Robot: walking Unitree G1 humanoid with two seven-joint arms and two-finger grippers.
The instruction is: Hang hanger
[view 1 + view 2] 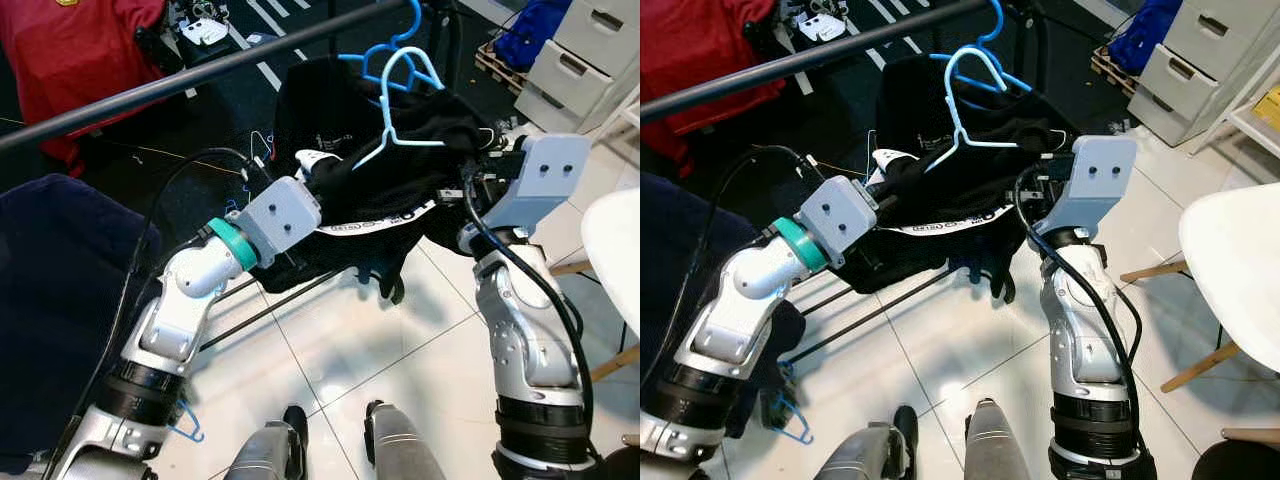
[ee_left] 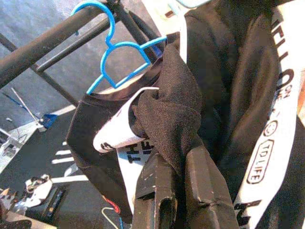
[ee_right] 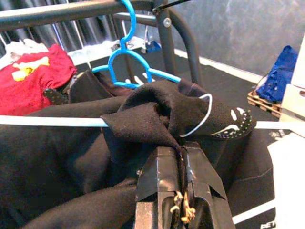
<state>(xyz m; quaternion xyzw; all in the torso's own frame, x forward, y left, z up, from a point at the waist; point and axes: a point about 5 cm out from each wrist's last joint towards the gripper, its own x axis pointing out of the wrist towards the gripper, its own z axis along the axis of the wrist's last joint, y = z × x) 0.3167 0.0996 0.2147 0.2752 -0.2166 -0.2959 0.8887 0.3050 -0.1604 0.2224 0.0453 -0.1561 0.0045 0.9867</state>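
fingers of your left gripper (image 2: pixel 183 191) are clamped on a bunched fold of the black shirt (image 1: pixel 340 190), low and left of the pale blue hanger (image 1: pixel 400 115) that carries it. fingers of your right gripper (image 3: pixel 183 188) are pinched shut on the shirt's other end, where the hanger's thin wire pokes through. the hanger's hook sits just below the dark rail (image 1: pixel 200 70), not yet over it. pull the shirt's right end out to the right to spread it along the hanger, then tip the hook over the rail. watch the darker blue hanger (image 3: pixel 126 52) already hung there; open rail lies to its left. on your right, the white chair (image 1: pixel 1230 270) crowds that elbow.
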